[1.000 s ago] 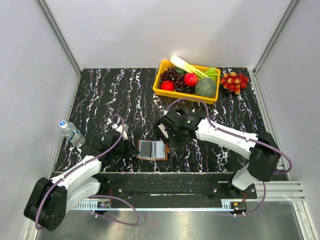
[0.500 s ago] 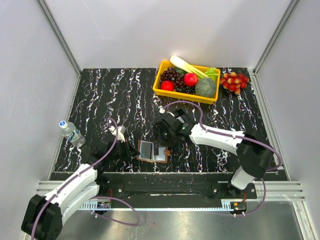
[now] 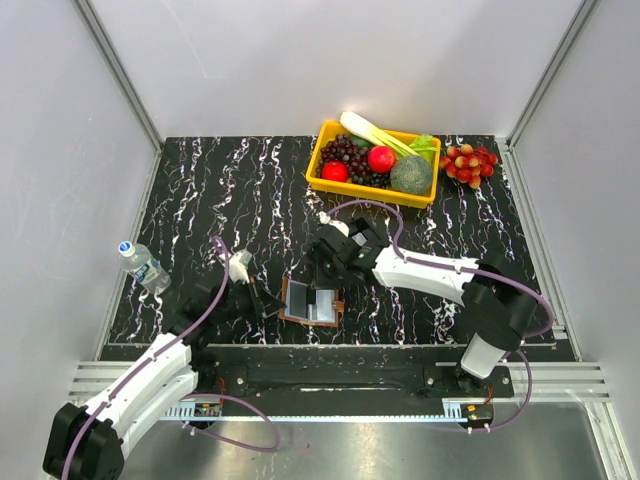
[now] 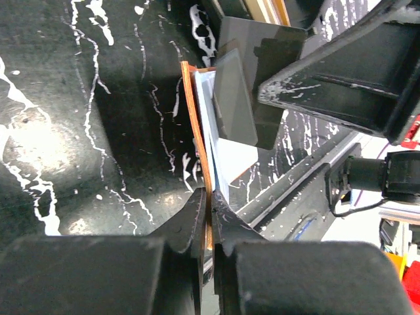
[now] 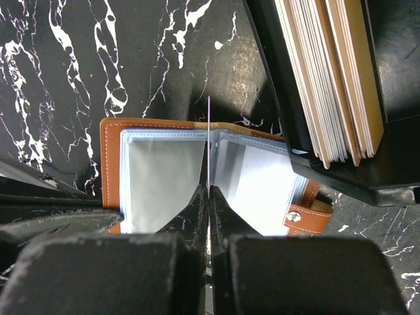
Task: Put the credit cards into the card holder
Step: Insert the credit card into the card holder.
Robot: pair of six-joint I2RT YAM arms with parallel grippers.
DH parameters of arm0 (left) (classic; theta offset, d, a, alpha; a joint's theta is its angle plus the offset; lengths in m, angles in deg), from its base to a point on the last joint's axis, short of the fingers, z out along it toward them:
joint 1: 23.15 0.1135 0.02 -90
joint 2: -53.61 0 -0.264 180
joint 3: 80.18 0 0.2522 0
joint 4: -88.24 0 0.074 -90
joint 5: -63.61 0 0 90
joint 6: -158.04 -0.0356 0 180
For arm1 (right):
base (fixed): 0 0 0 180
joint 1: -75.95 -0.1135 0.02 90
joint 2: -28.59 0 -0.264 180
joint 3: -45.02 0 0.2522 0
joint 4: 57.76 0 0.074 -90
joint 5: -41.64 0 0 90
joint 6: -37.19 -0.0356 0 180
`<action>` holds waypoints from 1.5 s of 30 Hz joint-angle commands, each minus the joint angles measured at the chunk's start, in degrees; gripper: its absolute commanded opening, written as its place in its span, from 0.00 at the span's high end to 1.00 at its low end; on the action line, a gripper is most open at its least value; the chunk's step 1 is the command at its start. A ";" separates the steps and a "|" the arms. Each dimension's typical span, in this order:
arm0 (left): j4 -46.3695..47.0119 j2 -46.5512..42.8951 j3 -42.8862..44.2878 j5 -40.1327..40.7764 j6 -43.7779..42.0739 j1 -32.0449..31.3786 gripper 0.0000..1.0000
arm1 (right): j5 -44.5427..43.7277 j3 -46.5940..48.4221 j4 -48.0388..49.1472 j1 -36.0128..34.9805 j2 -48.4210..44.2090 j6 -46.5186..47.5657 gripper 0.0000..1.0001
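Observation:
The brown card holder (image 3: 312,305) lies open on the table, pale inside up, its snap tab (image 5: 306,214) at the right. My left gripper (image 3: 268,303) is shut on the holder's left cover edge (image 4: 195,125); its fingertips (image 4: 209,210) pinch the orange rim. My right gripper (image 3: 322,283) is shut on a thin grey credit card (image 5: 209,131), seen edge-on over the holder's centre fold (image 5: 157,177). The same card (image 4: 235,98) shows in the left wrist view, standing over the pale pockets. Several more cards stand in a black box (image 5: 328,79) just beyond the holder.
A yellow tray (image 3: 322,170) of fruit and vegetables stands at the back, with a bunch of red grapes (image 3: 470,162) to its right. A water bottle (image 3: 142,263) stands at the table's left edge. The table's front rail (image 3: 330,358) runs just below the holder.
My left gripper has moved right and closed on the holder's left edge. My right gripper has come left and down with the card, over the open holder.

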 commanded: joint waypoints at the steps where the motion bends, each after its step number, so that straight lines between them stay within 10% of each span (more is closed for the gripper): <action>1: 7.01 0.33 -0.45 -5.23 1.83 0.14 1.00 | -1.20 3.01 0.25 -0.61 1.75 -0.91 1.00; 45: 2.63 0.43 2.27 -1.37 -0.89 0.14 1.00 | -10.24 9.78 -6.16 -6.41 -1.15 -0.56 1.00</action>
